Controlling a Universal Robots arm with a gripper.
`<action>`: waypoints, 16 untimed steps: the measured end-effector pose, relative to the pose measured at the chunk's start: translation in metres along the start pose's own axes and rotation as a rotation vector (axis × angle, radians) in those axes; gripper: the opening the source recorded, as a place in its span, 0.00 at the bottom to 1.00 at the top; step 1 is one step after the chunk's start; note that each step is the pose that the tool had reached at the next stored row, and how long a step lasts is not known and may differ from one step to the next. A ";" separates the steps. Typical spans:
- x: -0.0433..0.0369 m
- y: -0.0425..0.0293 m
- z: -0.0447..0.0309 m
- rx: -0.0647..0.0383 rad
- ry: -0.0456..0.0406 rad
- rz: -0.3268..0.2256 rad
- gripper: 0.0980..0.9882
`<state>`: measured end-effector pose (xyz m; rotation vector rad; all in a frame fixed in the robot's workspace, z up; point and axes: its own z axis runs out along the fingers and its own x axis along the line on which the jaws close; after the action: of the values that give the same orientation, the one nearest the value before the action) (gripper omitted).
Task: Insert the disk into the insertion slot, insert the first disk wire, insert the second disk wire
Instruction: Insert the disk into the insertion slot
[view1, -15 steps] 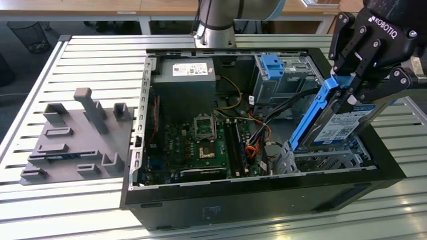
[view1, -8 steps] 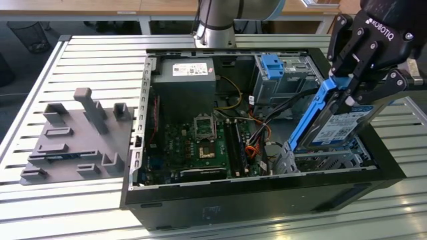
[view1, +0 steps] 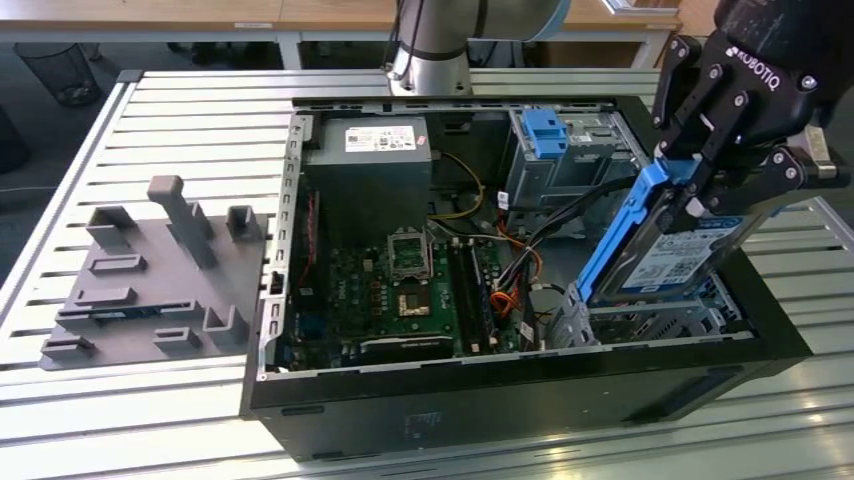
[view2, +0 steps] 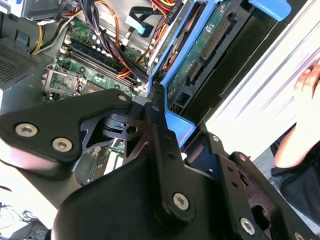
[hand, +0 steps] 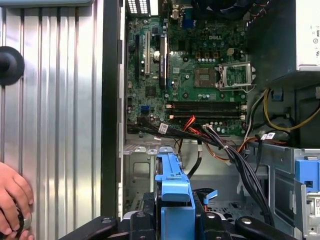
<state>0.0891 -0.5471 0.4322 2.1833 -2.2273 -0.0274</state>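
My gripper (view1: 697, 195) is shut on the disk (view1: 665, 258), a silver drive with a white label in a bright-blue carrier. The disk stands steeply tilted at the exterior view's right. Its lower end reaches down to the insertion slot (view1: 657, 322), a low silver mesh cage in the near right corner of the open computer case. The second wrist view shows the disk's green circuit side (view2: 202, 47) and blue frame running away from my black fingers (view2: 159, 131). The carrier's blue edge (hand: 174, 192) rises between the finger links in the first wrist view, above the silver cage floor (hand: 142, 172).
Loose black, red and orange wires (view1: 514, 262) lie across the motherboard (view1: 400, 290) beside the slot. A taller grey cage with a blue latch (view1: 547, 135) stands at the back right. A grey fixture plate (view1: 147, 280) lies left of the case. A person's hand (hand: 12, 200) rests on the slatted table.
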 end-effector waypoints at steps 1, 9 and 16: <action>0.0000 0.0000 0.0010 0.000 0.0000 0.000 0.30; 0.0000 -0.0001 0.0064 0.000 -0.0001 0.000 0.30; 0.0000 -0.0002 0.0101 0.000 -0.0001 0.000 0.30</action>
<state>0.0890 -0.5471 0.4220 2.1833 -2.2273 -0.0275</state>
